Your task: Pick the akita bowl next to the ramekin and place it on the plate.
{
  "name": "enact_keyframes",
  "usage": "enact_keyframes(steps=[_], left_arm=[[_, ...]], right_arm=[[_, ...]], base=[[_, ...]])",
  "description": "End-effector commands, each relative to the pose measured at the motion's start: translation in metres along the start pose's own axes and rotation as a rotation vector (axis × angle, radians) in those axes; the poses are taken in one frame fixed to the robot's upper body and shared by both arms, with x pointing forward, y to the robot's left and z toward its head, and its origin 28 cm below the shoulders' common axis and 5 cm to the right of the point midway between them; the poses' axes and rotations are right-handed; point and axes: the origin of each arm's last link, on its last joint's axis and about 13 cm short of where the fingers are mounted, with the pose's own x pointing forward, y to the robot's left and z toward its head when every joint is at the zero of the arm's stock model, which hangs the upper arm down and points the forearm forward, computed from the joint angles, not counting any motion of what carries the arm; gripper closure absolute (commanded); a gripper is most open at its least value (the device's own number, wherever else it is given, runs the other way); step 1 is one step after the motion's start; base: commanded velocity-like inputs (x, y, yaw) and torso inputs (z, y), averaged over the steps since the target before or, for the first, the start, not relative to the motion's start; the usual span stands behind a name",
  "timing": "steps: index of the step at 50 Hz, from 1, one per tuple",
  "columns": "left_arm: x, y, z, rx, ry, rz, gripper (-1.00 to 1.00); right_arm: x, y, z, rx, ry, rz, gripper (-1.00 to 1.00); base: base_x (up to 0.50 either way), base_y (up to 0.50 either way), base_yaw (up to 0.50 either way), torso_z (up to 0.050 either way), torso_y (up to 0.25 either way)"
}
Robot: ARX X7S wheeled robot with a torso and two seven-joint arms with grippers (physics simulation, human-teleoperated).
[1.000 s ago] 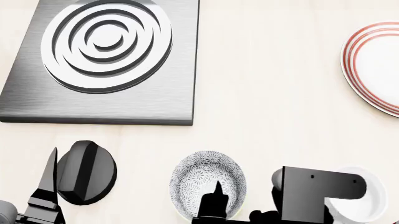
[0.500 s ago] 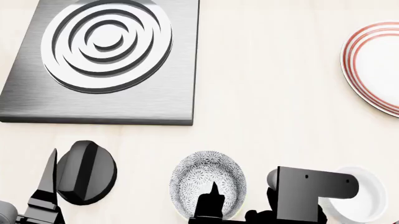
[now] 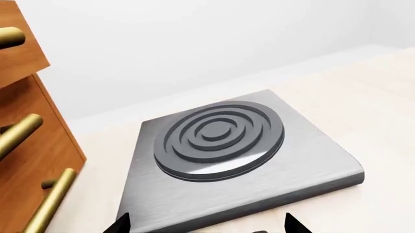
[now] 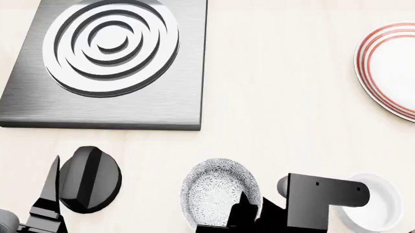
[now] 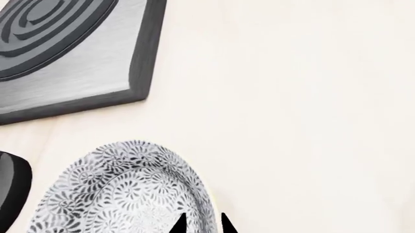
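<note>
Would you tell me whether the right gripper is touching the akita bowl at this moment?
Cannot tell. In the right wrist view the right gripper has one fingertip on each side of the akita bowl wall, but the frame edge hides any contact.

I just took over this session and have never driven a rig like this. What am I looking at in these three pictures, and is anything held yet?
This is a simulated two-armed robot. The head view looks down over a pale table. The other two come from cameras near each gripper.

On the table: a brushed-metal slab with concentric rings, a grey-patterned white akita bowl, a plain white ramekin beside it, and a red-ringed white plate far right.

The right gripper straddles the bowl's rim, one fingertip inside and one outside; whether it grips is unclear. The left gripper is open, facing the slab, holding nothing.
</note>
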Motion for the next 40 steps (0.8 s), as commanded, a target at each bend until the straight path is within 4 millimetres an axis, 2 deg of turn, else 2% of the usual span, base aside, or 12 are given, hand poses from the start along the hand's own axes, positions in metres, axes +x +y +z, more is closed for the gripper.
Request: enact_keyframes(steps=[1, 19, 40], left_arm=[[0.001, 0.0, 0.001, -0.007, -0.014, -0.005, -1.0], [0.002, 0.0, 0.002, -0.008, -0.012, -0.009, -1.0], [0.0, -0.001, 0.001, -0.004, -0.012, -0.009, -1.0]], right_arm=[[0.001, 0.001, 0.0, 0.002, -0.02, 0.001, 1.0], [-0.005, 0.005, 0.003, -0.042, -0.082, 0.025, 1.0], [-0.023, 0.02, 0.02, 0.008, -0.163, 0.114, 1.0]], base=[[0.0, 0.0, 0.0, 0.0, 0.0], [0.0, 0.0, 0.0, 0.0, 0.0], [0.0, 0.0, 0.0, 0.0, 0.0]])
